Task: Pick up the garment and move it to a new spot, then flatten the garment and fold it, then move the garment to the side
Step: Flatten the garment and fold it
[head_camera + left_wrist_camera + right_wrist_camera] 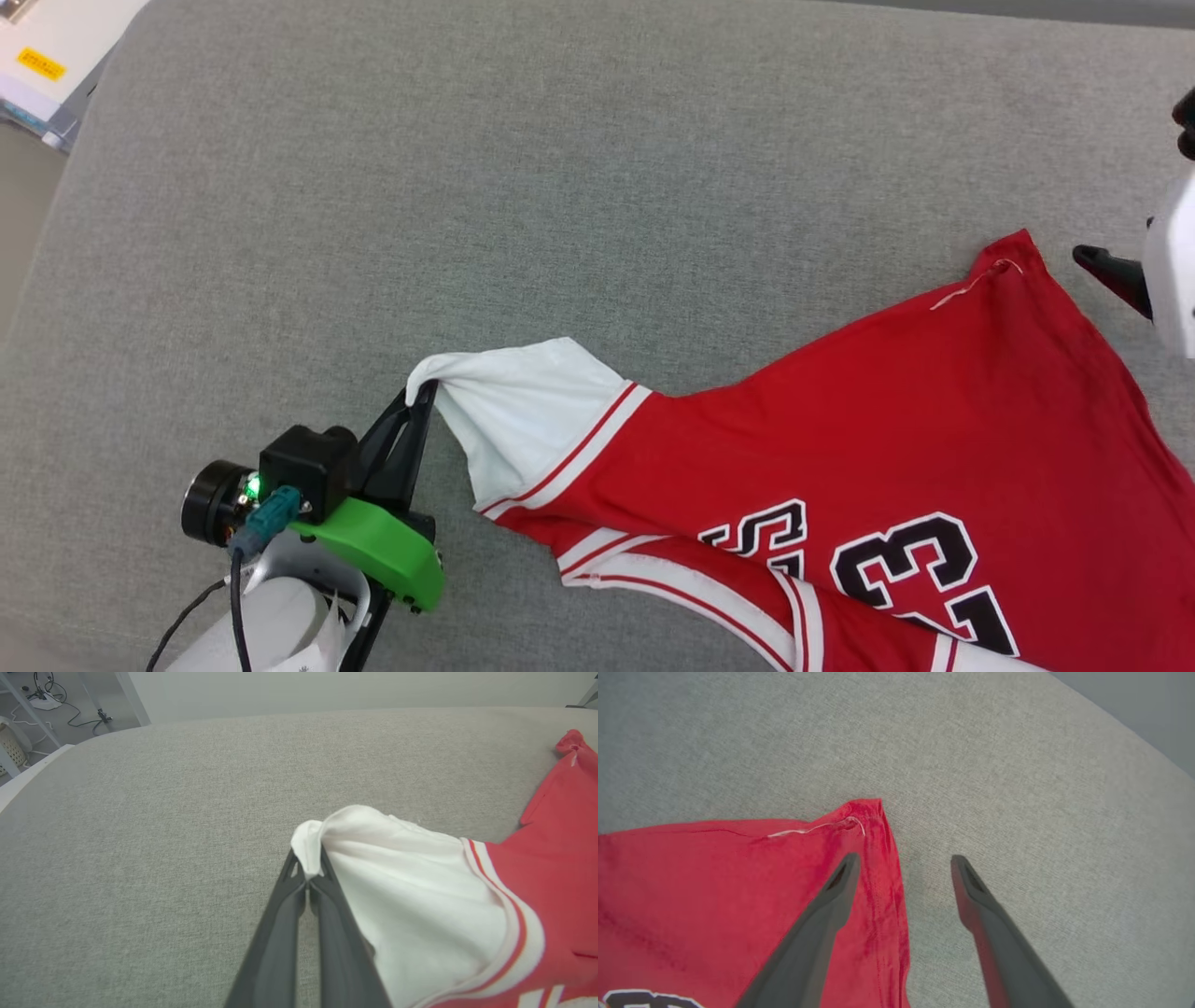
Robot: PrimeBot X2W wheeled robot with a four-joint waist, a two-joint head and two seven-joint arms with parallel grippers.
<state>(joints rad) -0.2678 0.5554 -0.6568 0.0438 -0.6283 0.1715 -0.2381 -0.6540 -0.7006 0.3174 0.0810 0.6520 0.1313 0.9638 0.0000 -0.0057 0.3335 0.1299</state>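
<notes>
Across the head view's lower right, the red T-shirt [934,420] lies on grey upholstery [467,187]. The left gripper [308,868] pinches its white sleeve [411,882]; the right gripper [903,858] gapes over the hem corner. Limp, light cloth probably handles best by its corners.

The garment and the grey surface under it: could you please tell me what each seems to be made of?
The garment: soft, matte knit fabric, possibly jersey mesh; it bunches and creases. The grey surface: matte woven cloth, like upholstery, with a fine flecked weave.
</notes>
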